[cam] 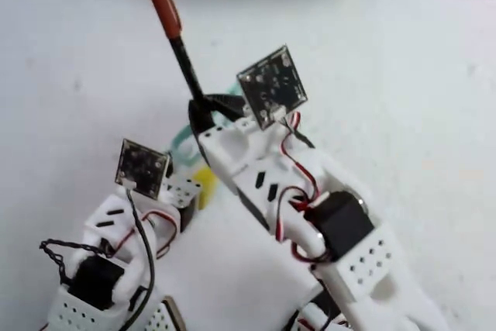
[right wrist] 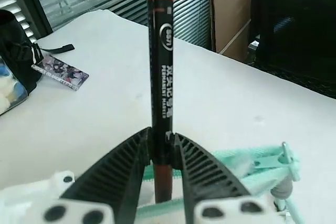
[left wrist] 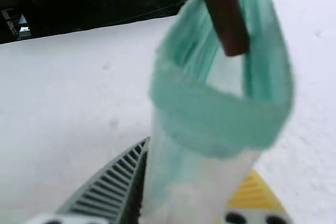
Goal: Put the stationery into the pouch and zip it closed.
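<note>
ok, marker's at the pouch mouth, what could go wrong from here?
1. The marker tip sits close to the rim of the pouch; it could snag and fold the soft mouth shut.
2. The right gripper pinches the marker near one end, so it may pivot or slip.

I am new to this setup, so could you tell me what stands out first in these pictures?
The marker, black with a red cap, is clamped in the right gripper, its lower end at the mouth of the pouch. The left gripper holds that green-rimmed pouch just beneath it.
</note>
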Controlling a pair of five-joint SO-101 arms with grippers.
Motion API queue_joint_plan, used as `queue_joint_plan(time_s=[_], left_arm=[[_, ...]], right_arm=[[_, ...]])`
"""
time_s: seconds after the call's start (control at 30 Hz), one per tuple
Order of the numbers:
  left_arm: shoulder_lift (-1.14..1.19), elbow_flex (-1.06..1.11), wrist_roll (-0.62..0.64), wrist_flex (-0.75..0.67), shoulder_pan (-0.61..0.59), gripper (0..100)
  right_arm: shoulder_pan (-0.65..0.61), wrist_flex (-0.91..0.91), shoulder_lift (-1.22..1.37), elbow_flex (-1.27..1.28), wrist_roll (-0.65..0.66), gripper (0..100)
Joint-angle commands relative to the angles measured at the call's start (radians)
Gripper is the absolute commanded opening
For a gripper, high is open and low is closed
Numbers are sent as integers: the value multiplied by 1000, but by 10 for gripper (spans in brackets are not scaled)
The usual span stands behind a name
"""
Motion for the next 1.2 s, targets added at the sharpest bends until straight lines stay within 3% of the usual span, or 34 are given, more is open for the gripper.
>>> queue_joint_plan(time_s=[0.0, 0.33, 0.53, 0.87, 1.03, 1.17], left_arm=[[8, -15, 20, -23, -8, 185], [8, -15, 55, -23, -10, 185], [8, -14, 55, -23, -10, 185], [8, -14, 55, -23, -10, 185], [8, -14, 54, -23, -10, 185], [8, -15, 57, -23, -10, 186]], right_arm=[[-13, 68, -39, -6, 133, 20], [-12, 131, -44, -6, 164, 18], [-8, -38, -36, 38, 21, 17], [-4, -369, -36, 270, 54, 17], [47, -437, -35, 272, 54, 17], [62, -335, -50, 267, 54, 17]])
